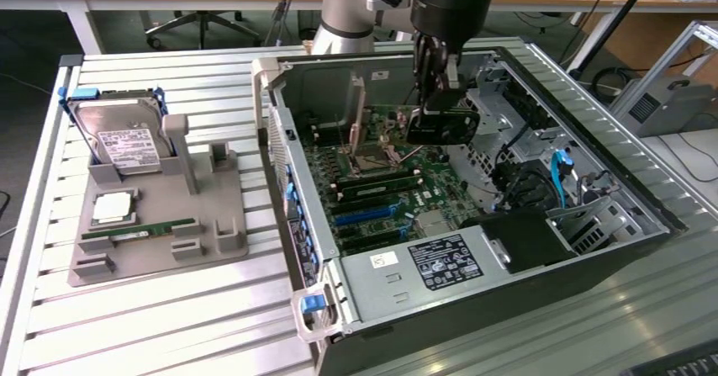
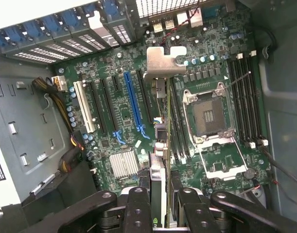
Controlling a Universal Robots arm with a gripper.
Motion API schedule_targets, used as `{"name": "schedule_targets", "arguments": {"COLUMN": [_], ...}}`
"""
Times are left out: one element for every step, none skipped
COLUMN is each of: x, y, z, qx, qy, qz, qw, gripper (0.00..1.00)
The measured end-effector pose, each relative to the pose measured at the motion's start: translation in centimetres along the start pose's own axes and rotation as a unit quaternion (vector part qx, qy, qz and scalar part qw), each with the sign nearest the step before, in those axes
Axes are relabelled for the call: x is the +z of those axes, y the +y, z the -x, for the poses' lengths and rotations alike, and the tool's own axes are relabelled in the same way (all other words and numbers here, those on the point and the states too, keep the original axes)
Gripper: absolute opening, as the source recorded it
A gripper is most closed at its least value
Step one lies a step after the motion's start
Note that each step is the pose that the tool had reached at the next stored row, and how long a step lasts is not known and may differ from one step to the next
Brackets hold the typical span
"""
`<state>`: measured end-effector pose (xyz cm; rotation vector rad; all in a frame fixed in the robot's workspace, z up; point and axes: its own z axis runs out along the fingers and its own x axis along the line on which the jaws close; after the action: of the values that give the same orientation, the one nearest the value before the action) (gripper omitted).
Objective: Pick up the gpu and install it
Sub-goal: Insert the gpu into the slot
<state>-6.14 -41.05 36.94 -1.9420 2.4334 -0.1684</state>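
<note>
So at this point the pincer (image 2: pixel 160 204) was clenched on the gpu (image 2: pixel 160 126), holding it edge-on inside the open case (image 1: pixel 628 199), above the motherboard (image 2: pixel 114 111). From the wrist view the card ran straight out from between the fingers (image 2: pixel 138 208), with its silver bracket (image 2: pixel 165 60) at the far end, pointing toward the slot covers at the back of the case. It looked lined up roughly beside the blue slot (image 2: pixel 133 104), not yet seated as far as I could tell, but the card hid its own lower edge, so contact with the board was hard to call.

In the exterior view the arm (image 1: pixel 449 6) came down into the case, with the card hanging upright under it (image 1: pixel 356 115), near the CPU socket (image 1: pixel 371 159).

Handling-wise, I'd guess this thing was light and stiff, a thin board that doesn't flex much but really doesn't like being twisted. The grip was on the top edge near the end away from the bracket, pinching across the thickness, which seemed sensible: flat faces, decent purchase. The risk I'd see was the long card levering in the fingers if the bracket end caught on something.

Out on the bench (image 1: pixel 168 325), the grey holder (image 1: pixel 157 233) had the hard drive (image 1: pixel 124 140) and the RAM stick (image 1: pixel 134 231) in it.
</note>
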Motion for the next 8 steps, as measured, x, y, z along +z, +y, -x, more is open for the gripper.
{"name": "schedule_targets", "arguments": {"x": [0.01,0.01,0.01,0.02,0.02,0.02,0.02,0.02], "y": [0.0,0.0,0.0,0.0,0.0,0.0,0.0,0.0], "z": [0.0,0.0,0.0,0.0,0.0,0.0,0.0,0.0], "qx": [-0.003,-0.005,-0.006,-0.008,-0.01,-0.011,-0.013,-0.015], "qy": [0.0,0.0,-0.0001,-0.0001,-0.0001,0.0,0.0,0.0001], "qz": [-0.0002,-0.0003,-0.0004,-0.0006,-0.0007,-0.0008,-0.0009,-0.0011], "qw": [1.0,1.0,1.0,1.0,1.0,0.9999,0.9999,0.9999], "gripper": [0.27,0.27,0.27,0.27,0.27,0.27,0.27,0.27]}}
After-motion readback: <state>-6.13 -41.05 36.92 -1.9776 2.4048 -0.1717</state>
